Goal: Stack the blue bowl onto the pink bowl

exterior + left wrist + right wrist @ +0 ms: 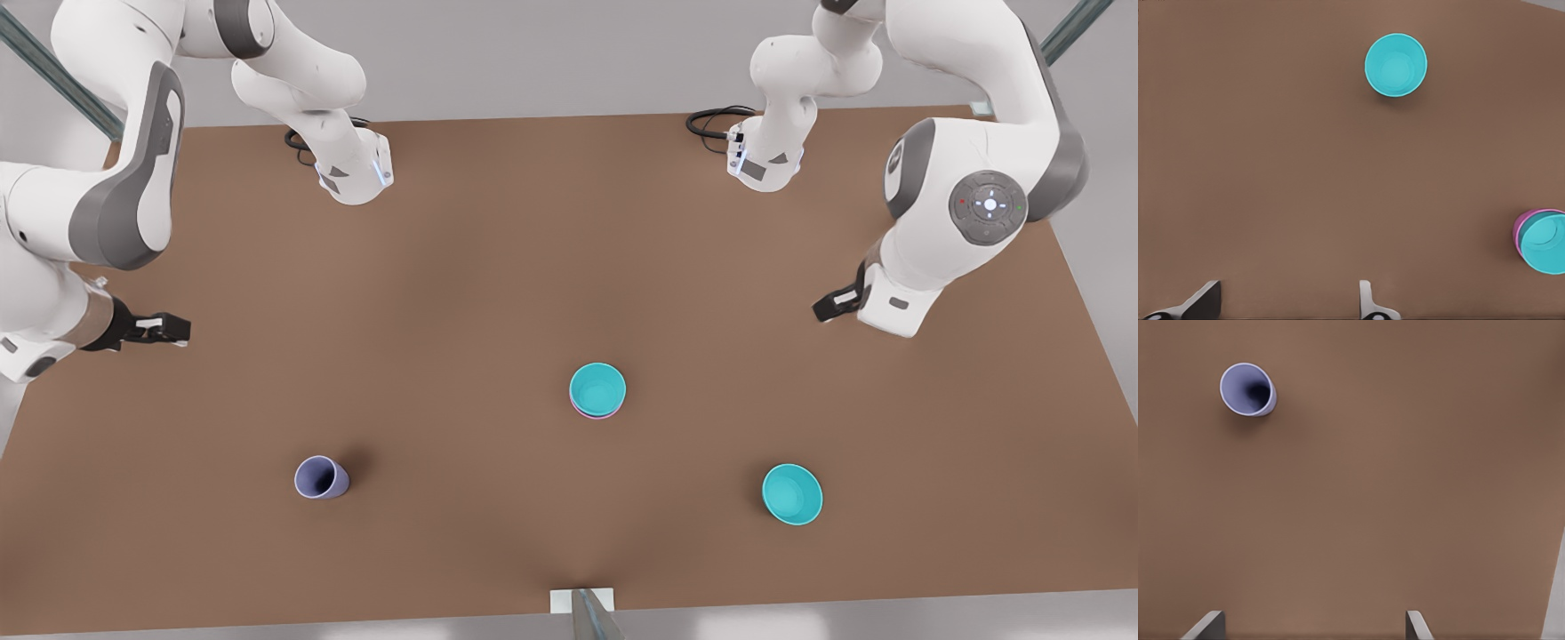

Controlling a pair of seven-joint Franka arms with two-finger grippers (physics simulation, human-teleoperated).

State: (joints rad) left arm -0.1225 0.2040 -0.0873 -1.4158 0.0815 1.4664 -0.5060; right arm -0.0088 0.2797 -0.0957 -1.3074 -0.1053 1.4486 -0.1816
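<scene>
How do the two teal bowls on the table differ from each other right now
The blue bowl near the table's middle sits nested in the pink bowl, whose rim peeks out beneath it; the other teal bowl rests straight on the table. The stacked one is central, while the lone one lies toward the front view's right and nearer that view's bottom edge. Both are upright, empty, and alike in colour and size.

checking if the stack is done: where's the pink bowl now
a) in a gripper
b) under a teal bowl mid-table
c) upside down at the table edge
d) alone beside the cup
b: the pink bowl shows as a rim beneath the blue bowl nested in it.
</scene>
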